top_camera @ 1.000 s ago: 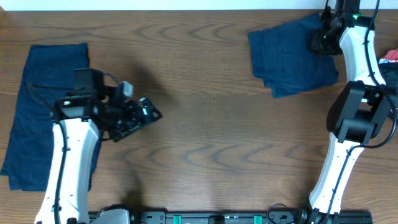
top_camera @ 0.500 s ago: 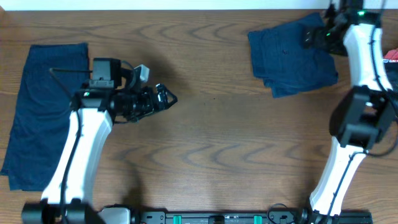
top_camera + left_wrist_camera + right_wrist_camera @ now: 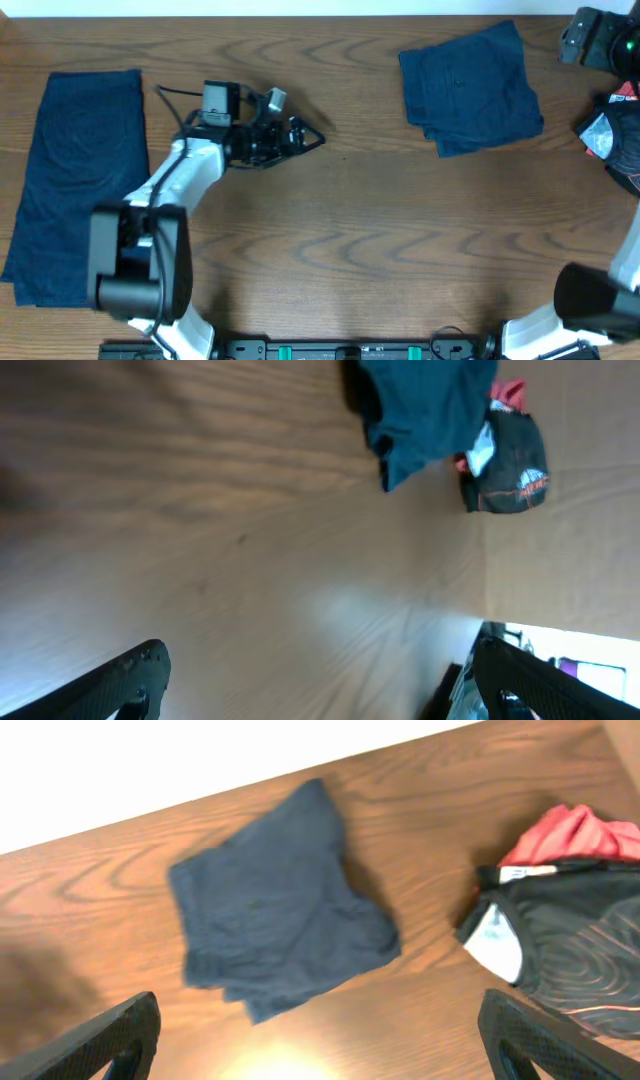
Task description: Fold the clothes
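Left fingers (image 3: 135,678) and right fingers (image 3: 115,1035) spread wide.

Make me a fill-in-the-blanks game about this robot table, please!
The long navy garment lies on the robot's ___ side.
The left gripper and the right gripper are both ___.
Next to the folded navy garment sits a black and ___ bundle.
Missing words: left; open; red.

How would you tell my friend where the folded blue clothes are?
Looking down on the wooden table, go to its far right corner. The folded blue pile lies there, left of a black and red bundle. Unlike the long blue garment spread flat on the left side, it is squarish with layered edges.
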{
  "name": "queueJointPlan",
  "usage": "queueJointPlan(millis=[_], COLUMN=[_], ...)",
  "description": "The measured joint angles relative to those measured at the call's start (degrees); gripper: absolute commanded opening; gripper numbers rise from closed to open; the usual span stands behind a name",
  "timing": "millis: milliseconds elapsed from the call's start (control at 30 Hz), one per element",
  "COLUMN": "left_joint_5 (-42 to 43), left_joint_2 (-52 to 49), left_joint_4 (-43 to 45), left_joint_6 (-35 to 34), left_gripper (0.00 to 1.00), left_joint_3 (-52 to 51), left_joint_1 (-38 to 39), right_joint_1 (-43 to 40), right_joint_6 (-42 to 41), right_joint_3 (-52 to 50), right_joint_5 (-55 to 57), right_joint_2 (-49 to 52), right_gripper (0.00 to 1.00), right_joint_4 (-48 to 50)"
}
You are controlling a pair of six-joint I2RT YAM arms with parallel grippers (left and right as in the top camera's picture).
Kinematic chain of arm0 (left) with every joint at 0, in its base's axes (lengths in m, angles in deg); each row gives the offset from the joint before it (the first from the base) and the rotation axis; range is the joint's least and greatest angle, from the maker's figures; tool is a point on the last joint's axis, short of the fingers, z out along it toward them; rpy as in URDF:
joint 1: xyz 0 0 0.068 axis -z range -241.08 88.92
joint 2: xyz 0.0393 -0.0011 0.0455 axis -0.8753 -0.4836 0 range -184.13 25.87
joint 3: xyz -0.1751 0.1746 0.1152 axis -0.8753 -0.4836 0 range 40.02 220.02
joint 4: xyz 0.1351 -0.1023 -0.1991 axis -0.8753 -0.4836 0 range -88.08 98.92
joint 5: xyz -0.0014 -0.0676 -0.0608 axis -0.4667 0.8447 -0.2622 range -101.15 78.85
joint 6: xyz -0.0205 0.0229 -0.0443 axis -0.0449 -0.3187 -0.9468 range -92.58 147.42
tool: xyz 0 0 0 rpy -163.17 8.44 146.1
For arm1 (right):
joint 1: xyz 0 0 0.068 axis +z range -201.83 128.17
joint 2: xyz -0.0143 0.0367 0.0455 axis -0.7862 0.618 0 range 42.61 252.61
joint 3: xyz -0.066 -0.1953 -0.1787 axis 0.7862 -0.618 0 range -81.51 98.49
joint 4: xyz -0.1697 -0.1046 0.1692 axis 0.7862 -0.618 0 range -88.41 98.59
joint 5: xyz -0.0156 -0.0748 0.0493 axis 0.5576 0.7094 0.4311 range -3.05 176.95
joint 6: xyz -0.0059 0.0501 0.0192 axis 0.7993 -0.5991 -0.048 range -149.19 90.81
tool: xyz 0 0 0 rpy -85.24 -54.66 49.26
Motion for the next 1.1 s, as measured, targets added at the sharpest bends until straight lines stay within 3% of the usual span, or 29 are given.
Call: queueJointPlan(millis=[600, 933, 1100], left_joint_5=[3.2, 5.0, 6.6], left_joint_2=[-11.0, -19.6, -22.0], left_joint_4=[23.1, 25.4, 25.6], left_joint_6=[-14.6, -21.9, -23.8], left_gripper=[0.98, 0.99, 0.99], left_joint_3=[-0.1, 5.3, 8.4], left_joint_1=[10.4, 12.6, 12.7], right_joint_1=[15.3, 24.3, 25.1], right_joint_6=[2.0, 4.0, 4.4], right_joint_3=[-0.1, -0.1, -0.1], right_joint_5=[-9.8, -10.2, -9.5], right_joint_2=[-13.6, -15.0, -16.0], right_gripper=[0.99, 0.99, 0.99], right_joint_4=[-5.9, -8.3, -10.3])
